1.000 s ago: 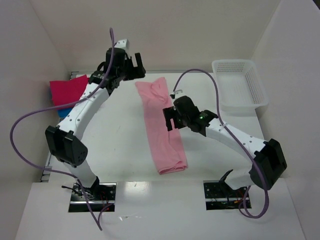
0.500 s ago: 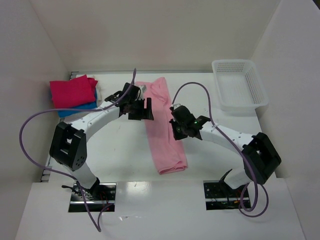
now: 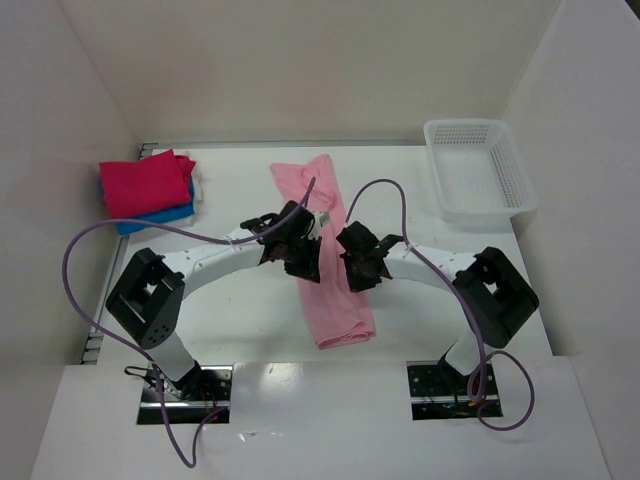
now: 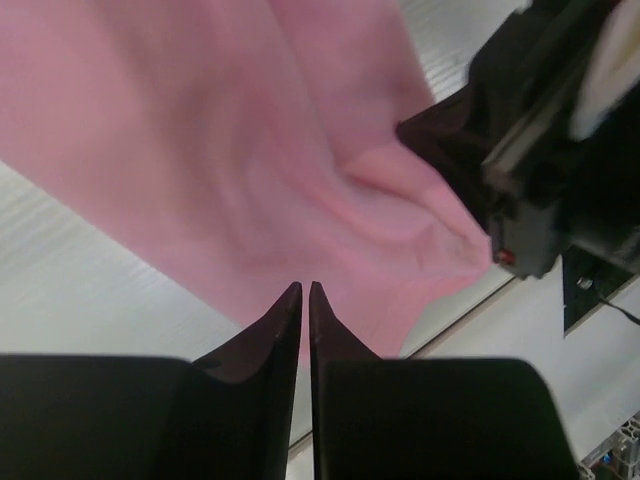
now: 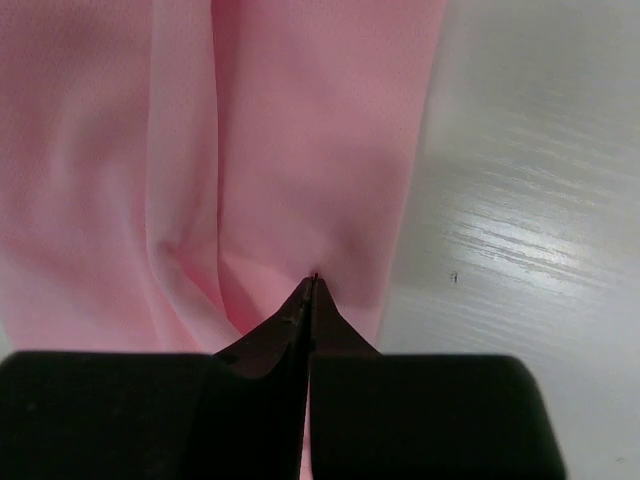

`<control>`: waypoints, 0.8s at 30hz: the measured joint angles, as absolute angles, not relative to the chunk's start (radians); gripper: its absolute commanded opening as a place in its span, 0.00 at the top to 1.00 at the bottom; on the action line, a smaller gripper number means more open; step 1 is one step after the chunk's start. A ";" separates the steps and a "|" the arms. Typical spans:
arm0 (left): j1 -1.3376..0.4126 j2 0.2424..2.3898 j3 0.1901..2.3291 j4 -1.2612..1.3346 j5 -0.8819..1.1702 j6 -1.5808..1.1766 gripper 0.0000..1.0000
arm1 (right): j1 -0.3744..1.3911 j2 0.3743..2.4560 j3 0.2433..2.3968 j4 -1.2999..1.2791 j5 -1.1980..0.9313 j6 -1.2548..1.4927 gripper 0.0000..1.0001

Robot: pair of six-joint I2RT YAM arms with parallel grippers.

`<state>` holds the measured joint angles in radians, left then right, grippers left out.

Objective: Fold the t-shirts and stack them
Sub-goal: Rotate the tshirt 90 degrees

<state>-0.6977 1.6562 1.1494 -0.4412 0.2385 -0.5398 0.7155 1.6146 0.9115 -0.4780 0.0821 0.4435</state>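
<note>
Light pink t-shirt (image 3: 340,318): midsection pinched at near-shut tips of right gripper, left gripper (image 4: 305,288) empty above it, apparently for a crosswise fold.

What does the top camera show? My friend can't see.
The left tool hovers empty and the right tool pinches the middle of a light pink t-shirt on a table. Folded magenta t-shirt and blue t-shirt sit far left, white basket far right.

plain white walls (image 3: 330,70) enclose a white table (image 3: 230,310), evenly lit.
</note>
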 measured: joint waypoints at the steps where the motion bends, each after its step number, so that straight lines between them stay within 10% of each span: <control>1: -0.700 1.656 1.134 -0.442 0.242 -0.549 0.92 | 0.715 1.614 0.912 -0.479 0.083 0.451 1.00; 24: -0.846 1.745 0.992 -0.365 0.208 -0.694 1.00 | 0.715 1.512 0.874 -0.487 0.085 0.560 1.00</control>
<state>-0.8459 1.7448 0.9919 -0.3650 0.2083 -0.6936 0.7155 1.5121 0.8743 -0.4875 0.0849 0.5603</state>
